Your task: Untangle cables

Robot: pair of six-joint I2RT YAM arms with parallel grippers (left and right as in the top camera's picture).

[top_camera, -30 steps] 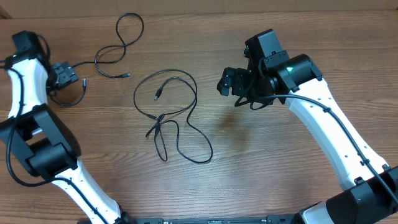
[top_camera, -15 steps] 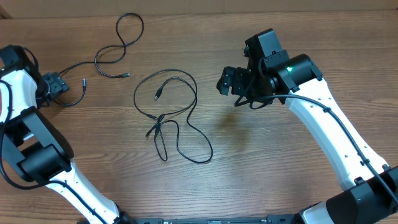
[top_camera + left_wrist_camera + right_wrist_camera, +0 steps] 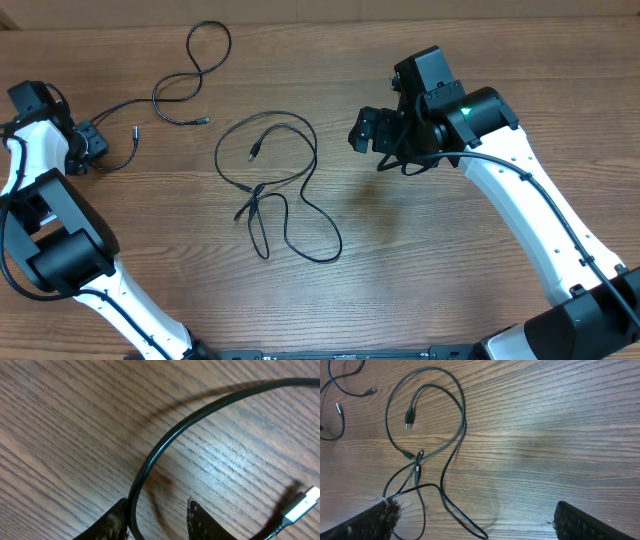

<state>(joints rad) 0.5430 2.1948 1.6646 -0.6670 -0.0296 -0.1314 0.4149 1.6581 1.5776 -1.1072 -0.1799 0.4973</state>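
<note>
The cables lie as three thin black strands on the wooden table. The silver-plugged end of a looped cable (image 3: 131, 152) curves at the far left. My left gripper (image 3: 88, 142) is down at its end. In the left wrist view this cable (image 3: 165, 440) runs between my left gripper's (image 3: 157, 504) jaws, against the left finger (image 3: 117, 517), with a gap to the right finger. The cable's loop lies at the back. A tangled pair (image 3: 258, 190) (image 3: 417, 462) lies mid-table. My right gripper (image 3: 362, 132) (image 3: 475, 509) hovers open to its right, holding nothing.
The tangled pair's lower loop (image 3: 465, 520) reaches under the space between the right fingers. The table's back edge (image 3: 320, 18) runs along the top of the overhead view. Both white arms enter from the front corners.
My left gripper has shifted left and down onto the looped cable's end, and its jaws have narrowed around the strand. The right arm and the other cables have not moved.
</note>
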